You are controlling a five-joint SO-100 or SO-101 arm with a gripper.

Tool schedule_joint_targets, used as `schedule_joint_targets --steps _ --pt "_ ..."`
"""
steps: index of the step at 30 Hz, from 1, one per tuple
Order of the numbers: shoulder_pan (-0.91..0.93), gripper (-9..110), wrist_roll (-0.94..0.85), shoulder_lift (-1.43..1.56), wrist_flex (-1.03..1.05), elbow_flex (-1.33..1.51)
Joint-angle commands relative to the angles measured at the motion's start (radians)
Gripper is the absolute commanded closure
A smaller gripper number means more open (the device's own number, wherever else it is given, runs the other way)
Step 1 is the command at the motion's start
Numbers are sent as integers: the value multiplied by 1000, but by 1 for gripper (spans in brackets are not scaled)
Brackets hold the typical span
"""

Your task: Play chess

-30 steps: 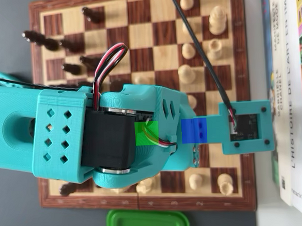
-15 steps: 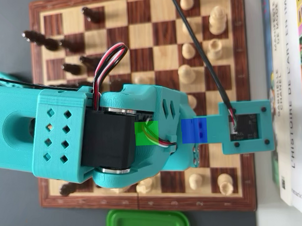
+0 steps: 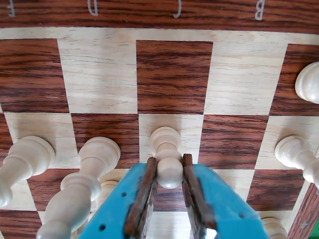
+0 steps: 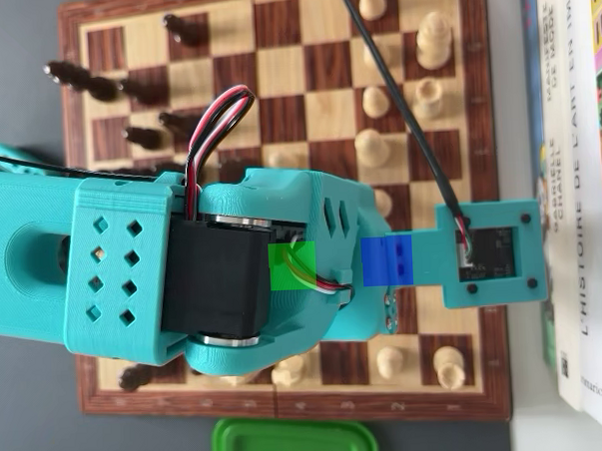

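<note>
In the wrist view a white pawn (image 3: 167, 142) stands on a light square of the wooden chessboard (image 3: 174, 74). My teal gripper (image 3: 169, 160) comes in from the bottom edge and its two brown pads (image 3: 144, 194) press on either side of the pawn's round head. In the overhead view the teal arm (image 4: 113, 274) stretches from the left across the chessboard (image 4: 303, 46) and hides the jaws and the pawn beneath it.
More white pieces stand close to the left (image 3: 92, 164) and right (image 3: 296, 152) of the held pawn. From overhead, dark pieces (image 4: 145, 87) fill the board's left, white pieces (image 4: 433, 40) its right. Books (image 4: 579, 173) lie to the right, a green box (image 4: 295, 440) below.
</note>
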Motion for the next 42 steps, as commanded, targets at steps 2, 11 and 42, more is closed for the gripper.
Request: schedule_joint_targets --steps 2,11,42 --pt "18 97 -6 26 -2 -48" --pt "26 97 -6 156 -3 17" --pt "44 97 -3 588 -11 526"
